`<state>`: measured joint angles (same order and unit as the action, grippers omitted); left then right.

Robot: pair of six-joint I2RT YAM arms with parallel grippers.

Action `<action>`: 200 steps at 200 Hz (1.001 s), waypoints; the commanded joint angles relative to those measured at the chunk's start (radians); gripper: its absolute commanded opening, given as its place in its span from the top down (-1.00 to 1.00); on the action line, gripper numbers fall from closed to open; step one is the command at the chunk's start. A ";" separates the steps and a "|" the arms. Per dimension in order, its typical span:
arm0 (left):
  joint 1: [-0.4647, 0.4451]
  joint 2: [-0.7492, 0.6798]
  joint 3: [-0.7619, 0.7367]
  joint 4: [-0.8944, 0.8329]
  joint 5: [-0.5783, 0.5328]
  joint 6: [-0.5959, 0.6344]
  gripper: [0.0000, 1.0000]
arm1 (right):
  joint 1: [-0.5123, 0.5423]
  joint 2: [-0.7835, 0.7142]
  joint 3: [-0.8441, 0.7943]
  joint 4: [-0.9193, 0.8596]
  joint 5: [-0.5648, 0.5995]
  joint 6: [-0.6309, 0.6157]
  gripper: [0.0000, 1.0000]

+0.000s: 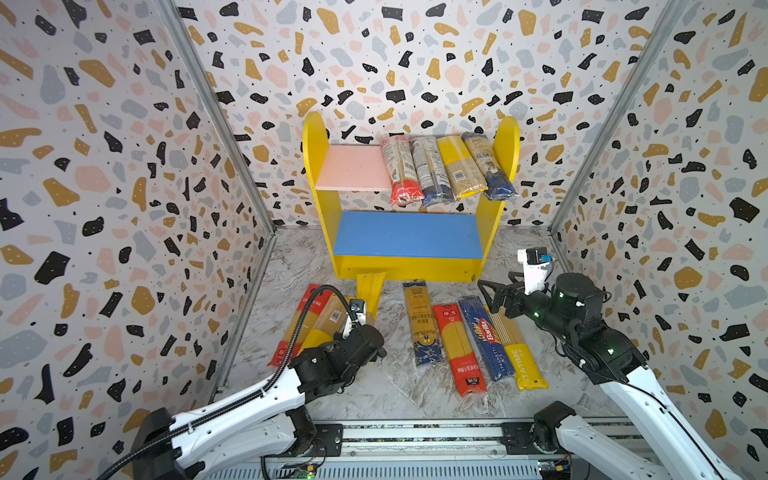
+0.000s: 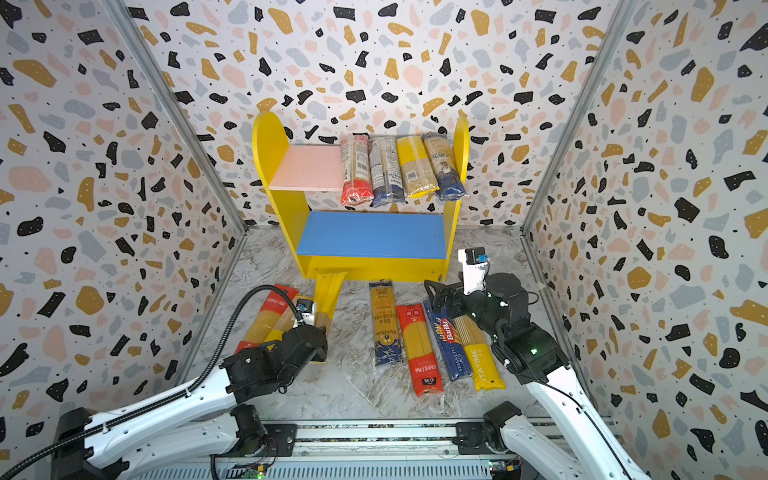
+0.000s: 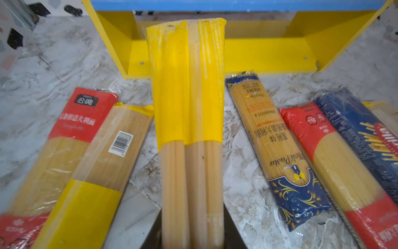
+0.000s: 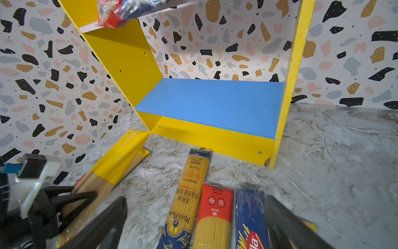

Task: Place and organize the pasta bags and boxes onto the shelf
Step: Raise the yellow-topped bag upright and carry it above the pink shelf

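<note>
Seen from my remote station: my left gripper (image 3: 192,237) sits buried under its own wrist (image 1: 357,345) in both top views, along with the yellow pack's (image 1: 371,289) near end. In the left wrist view the Barilla pack (image 3: 355,129) blurs and runs off the edge.

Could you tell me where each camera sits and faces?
Top views: overhead behind the robot, looking down at the shelf; left arm and right arm show.
Left wrist: faces the shelf base along the yellow pack in the left gripper.
Right wrist: faces the blue board; open right gripper shows.
Wrist views share the gold pack.
</note>
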<state>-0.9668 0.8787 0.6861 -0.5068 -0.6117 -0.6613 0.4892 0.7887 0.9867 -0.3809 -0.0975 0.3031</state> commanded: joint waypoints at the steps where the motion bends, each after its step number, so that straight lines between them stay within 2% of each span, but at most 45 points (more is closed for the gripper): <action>1: -0.004 -0.068 0.107 -0.026 -0.117 0.043 1.00 | 0.005 -0.008 0.027 0.023 -0.015 0.008 -0.98; 49: -0.003 -0.141 0.265 -0.150 -0.153 0.086 1.00 | 0.007 0.001 0.049 0.024 -0.027 0.007 -0.98; 86: -0.004 -0.137 0.400 -0.175 -0.151 0.141 1.00 | 0.008 0.005 0.060 0.025 -0.029 0.006 -0.98; 138: -0.004 -0.074 0.592 -0.169 -0.065 0.215 1.00 | 0.009 0.001 0.075 0.017 -0.023 -0.007 -0.98; 174: -0.004 0.016 0.740 -0.177 -0.099 0.287 1.00 | 0.009 0.006 0.088 0.022 -0.028 -0.012 -0.98; 200: -0.003 0.136 0.880 -0.175 -0.146 0.374 1.00 | 0.010 0.011 0.099 0.028 -0.033 -0.015 -0.98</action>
<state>-0.9668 0.9474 1.4258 -0.8223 -0.6685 -0.4007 0.4934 0.8013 1.0328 -0.3740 -0.1211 0.3035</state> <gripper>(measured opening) 0.273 0.990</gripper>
